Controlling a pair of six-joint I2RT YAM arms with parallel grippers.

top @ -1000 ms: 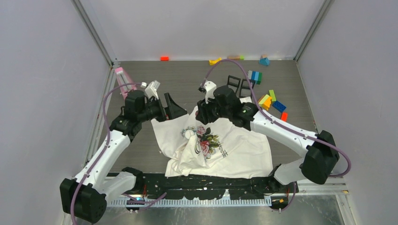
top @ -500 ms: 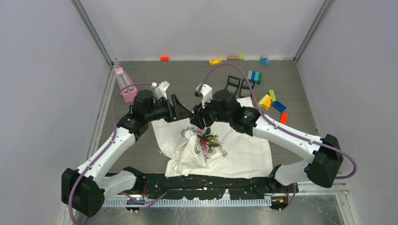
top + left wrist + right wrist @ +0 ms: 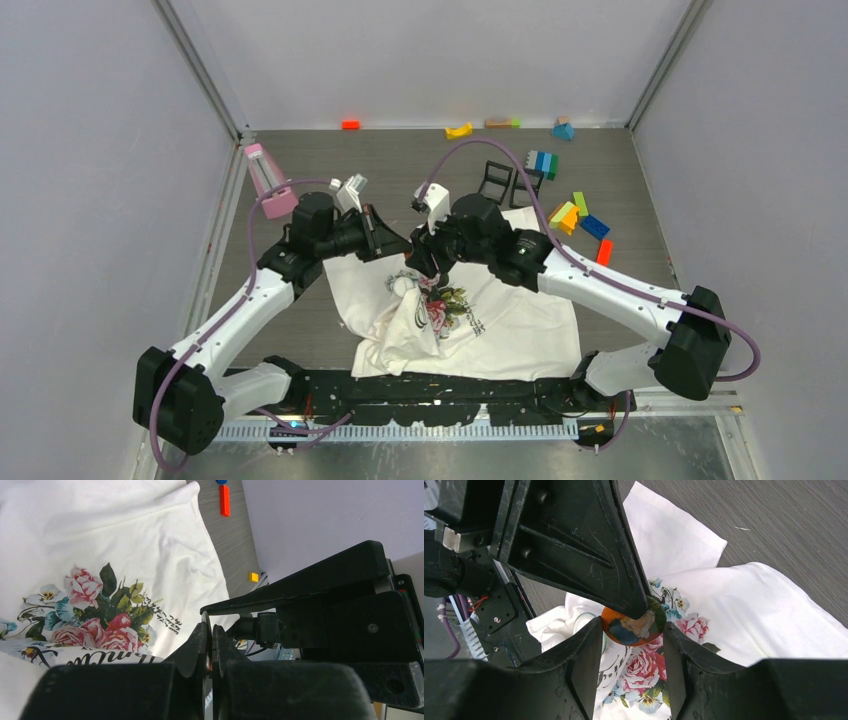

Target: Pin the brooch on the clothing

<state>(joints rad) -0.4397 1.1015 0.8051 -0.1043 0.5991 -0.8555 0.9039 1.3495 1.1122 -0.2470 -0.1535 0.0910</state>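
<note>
The clothing [image 3: 510,315], a white T-shirt with a rose print and dark lettering, lies crumpled on the table in front of the arm bases, also seen below both wrists [image 3: 125,540] [image 3: 764,610]. Above its print, my right gripper [image 3: 633,626] is shut on the brooch [image 3: 626,630], a round disc with an orange rim and a blue-and-tan picture, across its width. My left gripper [image 3: 209,630] is shut on the brooch's thin edge [image 3: 205,620]. In the top view the left gripper [image 3: 400,243] and right gripper [image 3: 425,262] meet tip to tip and hide the brooch.
A pink object [image 3: 268,185] stands at the back left. Two black frames [image 3: 505,182] and several coloured blocks [image 3: 580,215] lie at the back right, with more blocks [image 3: 458,130] along the back wall. Grey walls enclose the table on three sides.
My left arm has swung right to meet the right gripper, and its jaws have gone from wide open to shut on the brooch. The right gripper shifted slightly left, still holding the brooch.
</note>
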